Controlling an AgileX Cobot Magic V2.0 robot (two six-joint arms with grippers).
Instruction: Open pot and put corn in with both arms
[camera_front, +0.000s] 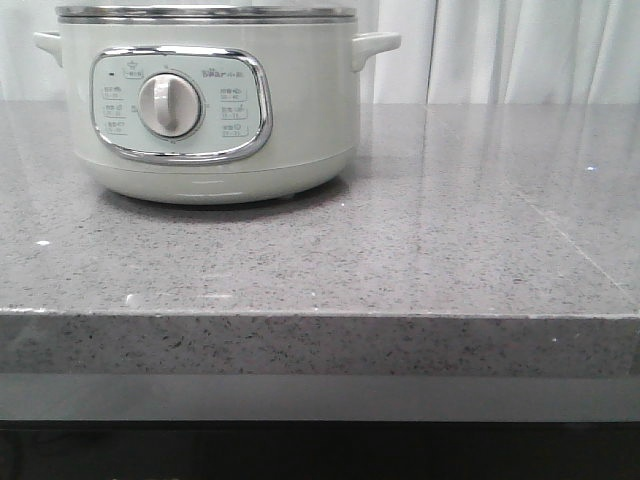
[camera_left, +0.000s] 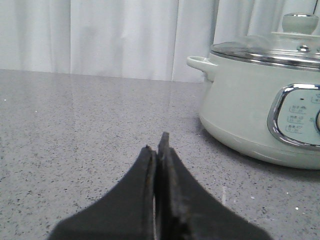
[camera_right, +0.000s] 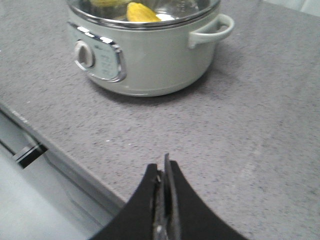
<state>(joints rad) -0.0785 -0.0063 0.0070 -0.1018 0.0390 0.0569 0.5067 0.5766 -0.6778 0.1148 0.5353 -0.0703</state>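
The pale-green pot (camera_front: 210, 110) stands at the back left of the grey counter, its cream dial facing me. In the left wrist view the pot (camera_left: 260, 110) has a glass lid (camera_left: 270, 47) with a pale knob (camera_left: 300, 22) on it. In the right wrist view the pot (camera_right: 150, 65) shows yellow corn (camera_right: 141, 13) inside, seen through the glass. My left gripper (camera_left: 157, 142) is shut and empty, low over the counter, apart from the pot. My right gripper (camera_right: 162, 162) is shut and empty near the counter's front edge. Neither gripper shows in the front view.
The speckled grey counter (camera_front: 450, 230) ends in a front edge (camera_front: 300, 315). A white curtain (camera_front: 500, 50) hangs behind. The counter's edge and a dark handle below it (camera_right: 27, 152) show in the right wrist view.
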